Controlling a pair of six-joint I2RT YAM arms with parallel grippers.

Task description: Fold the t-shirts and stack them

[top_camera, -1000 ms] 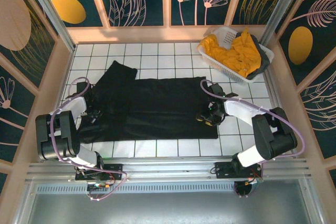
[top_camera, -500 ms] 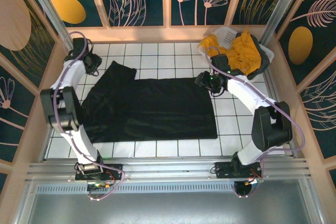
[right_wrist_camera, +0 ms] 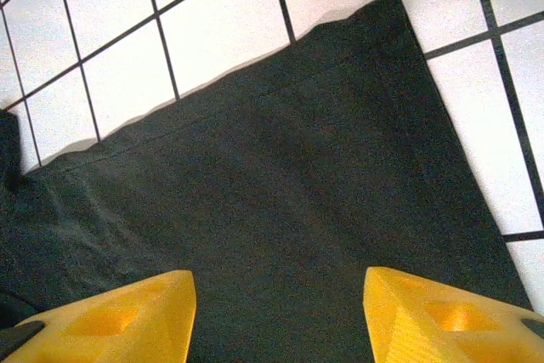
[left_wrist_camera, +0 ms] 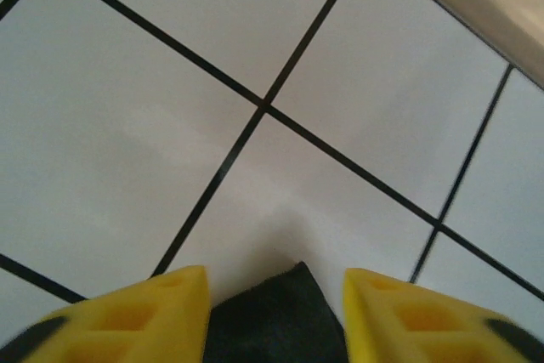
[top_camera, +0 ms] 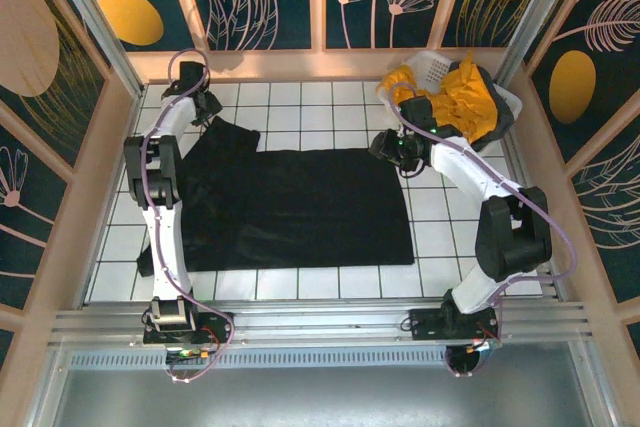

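A large black t-shirt lies spread flat on the white tiled table. My left gripper is at its far left sleeve corner. In the left wrist view the yellow fingers stand apart with the black sleeve tip between them, not pinched. My right gripper hovers at the shirt's far right corner. In the right wrist view its yellow fingers are wide apart above black fabric. Mustard-yellow shirts fill the basket.
A white lattice basket sits at the back right corner, with dark cloth draped over its right side. Wooden walls ring the table. Bare tiles lie behind the shirt and along its right edge.
Both arms swung from the shirt's near side to its far edge. The left gripper travelled along the back left to the sleeve tip; the right settled at the far right corner.
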